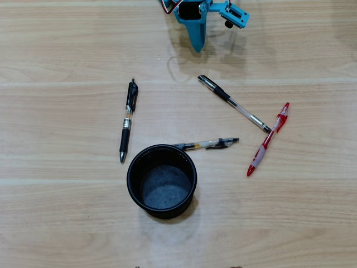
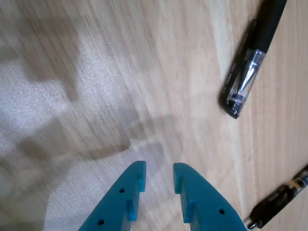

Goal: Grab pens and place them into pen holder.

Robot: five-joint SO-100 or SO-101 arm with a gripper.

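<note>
Overhead view shows four pens lying flat on a pale wooden table (image 1: 67, 223) around a round black cup (image 1: 134, 192) with thin walls and a grey speckled bottom. The cup stands upright and has nothing in it.

One black and clear pen (image 1: 128, 120) lies to the left of the cup, nearly straight up and down in the picture, its tip pointing toward the cup's level and close to the cup's upper left rim without touching it. A second black and clear pen (image 1: 209, 144) lies almost level, one end at the cup's upper right rim and seemingly touching it, the clip end pointing away to the right. A third black and clear pen (image 1: 234, 104) lies slanted farther up and right of the cup. Its lower end meets the red translucent pen (image 1: 268, 139), which lies slanted the other way, farthest right of the cup, so the two form a rough T.

The teal gripper (image 1: 196, 47) hangs well above the cup in the picture, near the top edge, pointing down toward the pens. In the wrist view its two fingers (image 2: 120, 197) stand slightly apart with a narrow gap, holding nothing and touching no pen; bare wood shows between them.
</note>
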